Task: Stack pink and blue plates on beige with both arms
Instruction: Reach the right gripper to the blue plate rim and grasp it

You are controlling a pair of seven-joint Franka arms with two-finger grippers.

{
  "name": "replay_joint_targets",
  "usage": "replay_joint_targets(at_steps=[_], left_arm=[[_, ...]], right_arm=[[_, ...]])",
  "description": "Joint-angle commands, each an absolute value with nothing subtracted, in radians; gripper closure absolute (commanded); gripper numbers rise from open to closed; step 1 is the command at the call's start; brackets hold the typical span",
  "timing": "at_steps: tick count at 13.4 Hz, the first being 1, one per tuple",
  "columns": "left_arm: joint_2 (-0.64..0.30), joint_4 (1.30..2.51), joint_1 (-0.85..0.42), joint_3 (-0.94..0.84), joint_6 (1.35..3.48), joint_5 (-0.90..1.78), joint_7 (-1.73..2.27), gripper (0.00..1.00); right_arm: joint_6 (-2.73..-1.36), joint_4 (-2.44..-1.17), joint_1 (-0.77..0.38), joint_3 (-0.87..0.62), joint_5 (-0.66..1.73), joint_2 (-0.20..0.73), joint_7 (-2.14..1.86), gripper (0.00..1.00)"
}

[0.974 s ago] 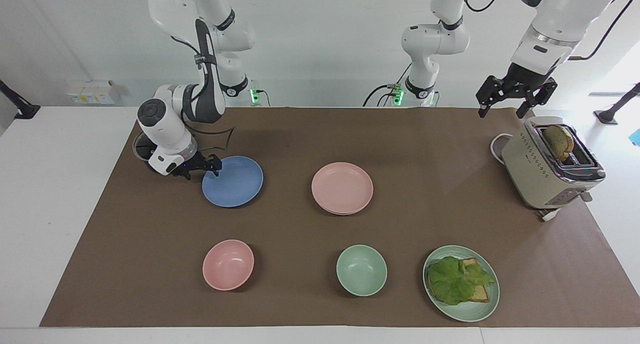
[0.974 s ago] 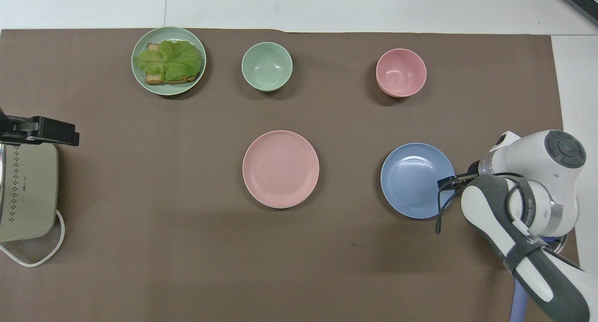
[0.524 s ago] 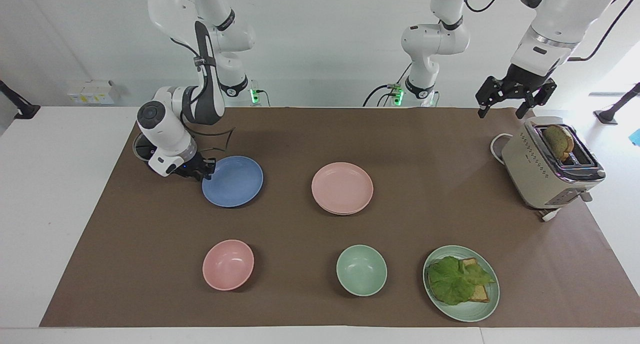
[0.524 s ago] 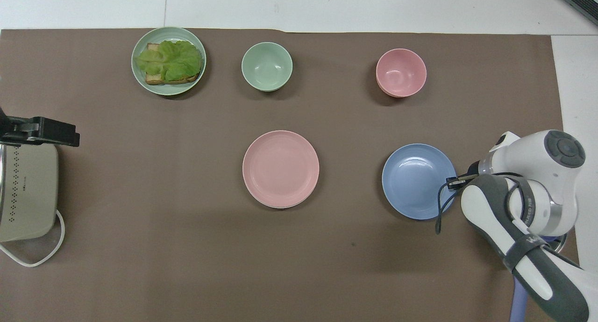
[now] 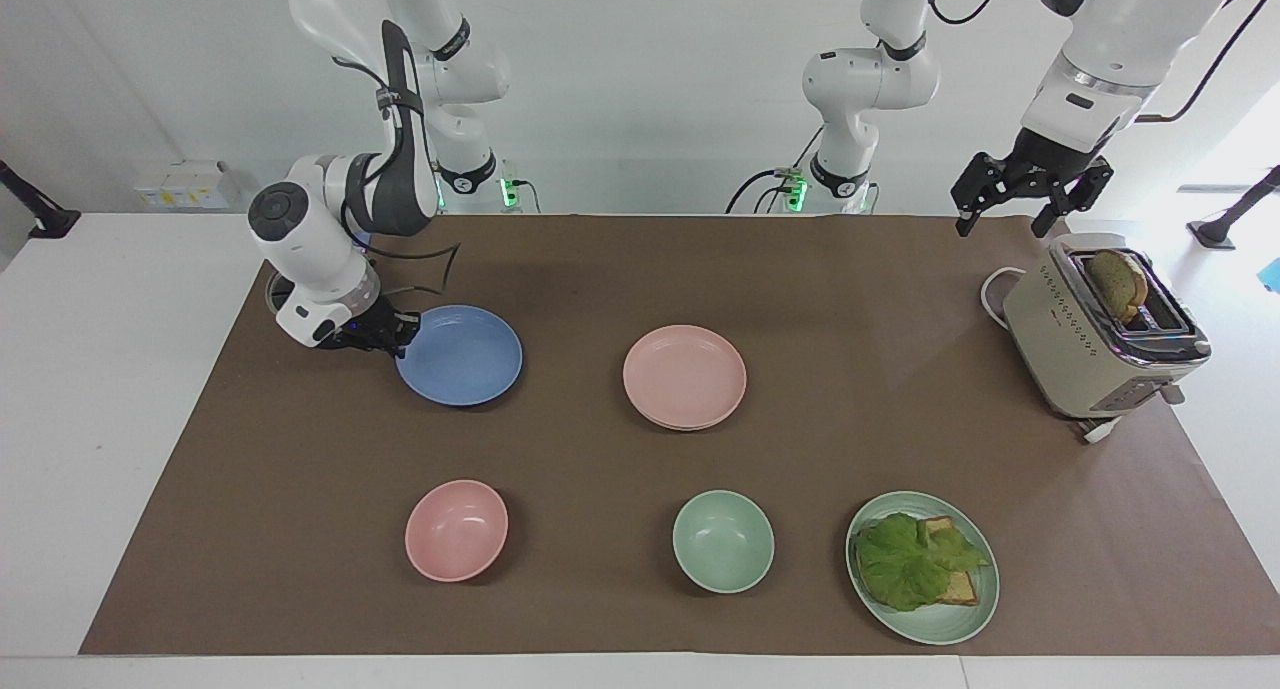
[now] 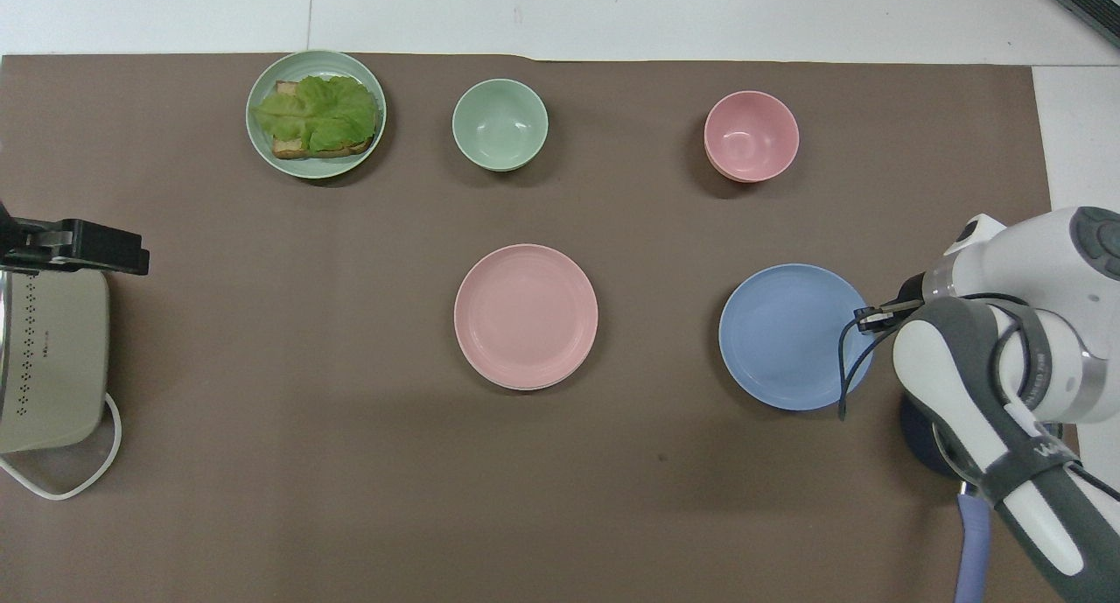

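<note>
- Facing view, starting at the right arm's end of the table [image 5: 120, 389]: the right gripper [image 5: 392, 337] is clenched on the rim of the blue plate [image 5: 460, 355], on the edge toward that end; the plate sits slightly tilted, that edge raised off the brown mat [image 5: 560, 269].
- Pink bowl [image 5: 456, 529] stands farther from the robots than the blue plate.
- Pink plate [image 5: 685, 375] lies at mid-table on another plate, whose pale rim [image 6: 516, 385] shows under its edge in the overhead view; its colour I cannot tell for sure.
- Green bowl [image 5: 723, 541] stands farther from the robots than the pink plate.
- Green plate [image 5: 935, 624] with lettuce and toast sits beside the green bowl.
- Left gripper [image 5: 1008, 221] hangs released, fingers spread, over the mat's edge just beside the toaster [image 5: 1075, 344], which holds a slice of bread.
</note>
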State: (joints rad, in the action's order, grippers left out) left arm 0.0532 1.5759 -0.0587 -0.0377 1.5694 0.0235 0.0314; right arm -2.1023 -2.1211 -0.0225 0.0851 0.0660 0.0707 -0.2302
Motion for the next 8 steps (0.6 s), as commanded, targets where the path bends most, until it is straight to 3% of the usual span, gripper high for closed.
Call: replay_joint_targets(at_steps=[1, 4, 8], left_arm=[[0.067, 1.583, -0.049, -0.041, 1.554, 0.014, 0.021, 0.0], [0.067, 1.583, -0.049, -0.041, 1.554, 0.014, 0.02, 0.0], [0.067, 1.583, -0.049, -0.041, 1.554, 0.014, 0.021, 0.0]], right_arm=[[-1.973, -2.047, -0.028, 0.077, 0.08, -0.007, -0.259, 1.0], [-1.862, -1.916, -0.028, 0.016, 0.096, 0.004, -0.227, 1.0], [-1.919, -1.91, -0.029, -0.109, 0.126, 0.02, -0.03, 1.0]])
